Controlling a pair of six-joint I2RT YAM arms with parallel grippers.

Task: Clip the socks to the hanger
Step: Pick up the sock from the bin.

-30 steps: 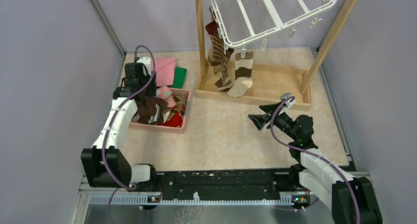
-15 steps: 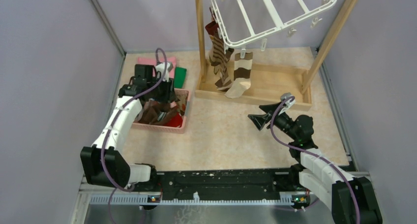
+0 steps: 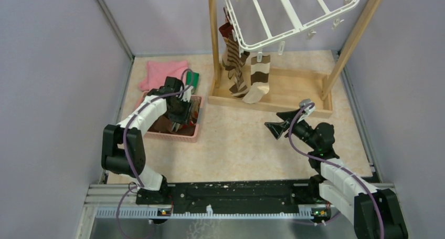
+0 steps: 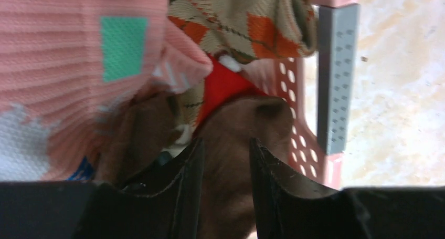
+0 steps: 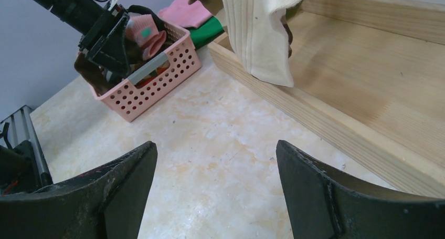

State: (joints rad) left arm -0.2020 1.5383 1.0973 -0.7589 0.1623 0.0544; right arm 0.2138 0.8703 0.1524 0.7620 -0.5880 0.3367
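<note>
Since the left tool has swung down into the pink basket near the surface's far-left corner, part open over a dark brown sock, lifting it toward the hanger probably follows, while the right tool waits released.

Basket sits left on the desk, socks piled inside, cloths behind it; frame base far right-centre, hanger above, two socks dangling.
</note>
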